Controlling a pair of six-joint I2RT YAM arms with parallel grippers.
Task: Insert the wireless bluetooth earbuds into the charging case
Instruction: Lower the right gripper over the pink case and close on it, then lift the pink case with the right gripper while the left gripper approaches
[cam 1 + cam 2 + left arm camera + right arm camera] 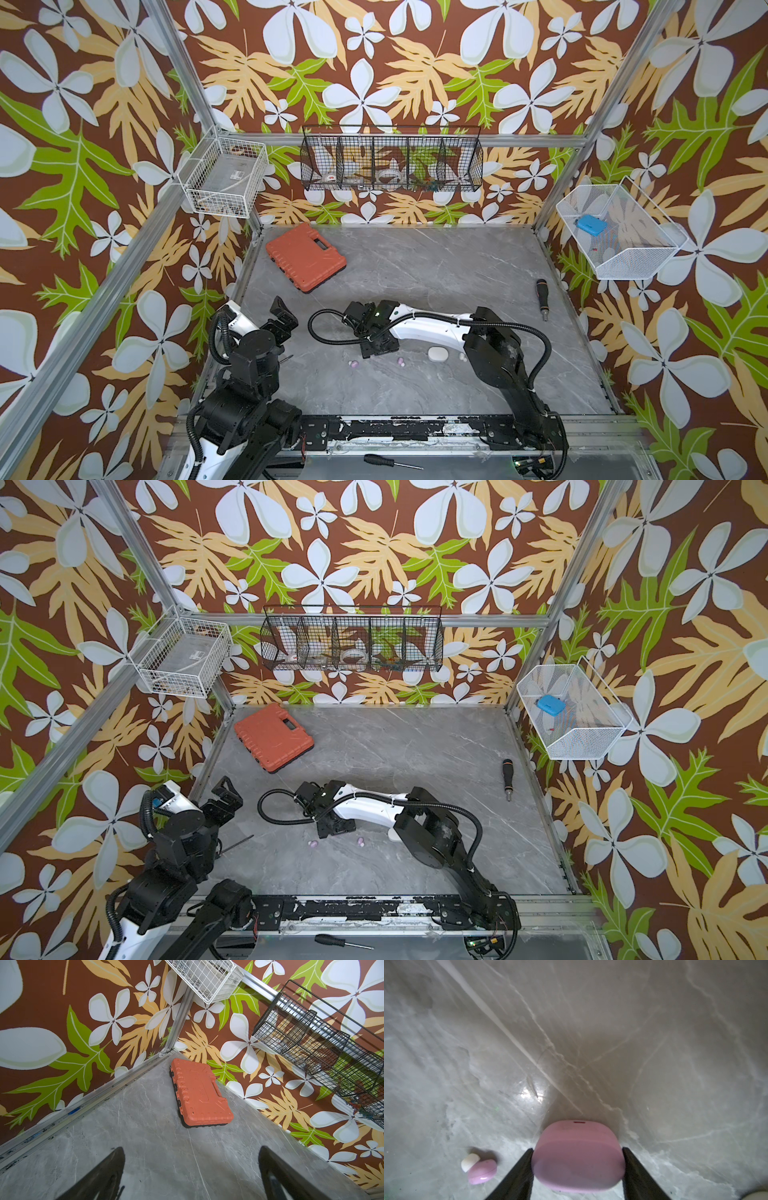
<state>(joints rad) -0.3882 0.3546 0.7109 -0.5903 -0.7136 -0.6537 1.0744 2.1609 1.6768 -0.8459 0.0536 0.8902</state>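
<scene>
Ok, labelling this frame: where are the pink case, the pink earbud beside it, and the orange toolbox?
pink case (pixel 578 1159), right wrist view, shell middle
pink earbud (pixel 482 1172), right wrist view, pink body
orange toolbox (pixel 199 1093), left wrist view, lid centre

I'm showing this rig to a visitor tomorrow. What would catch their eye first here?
The loud floral wallpaper on every wall comes first, then the orange case lying at the far left of the table. Up close, the right wrist view shows a pink case sitting between the fingers of the right claw, with a lilac earbud lying just beside them.
</scene>
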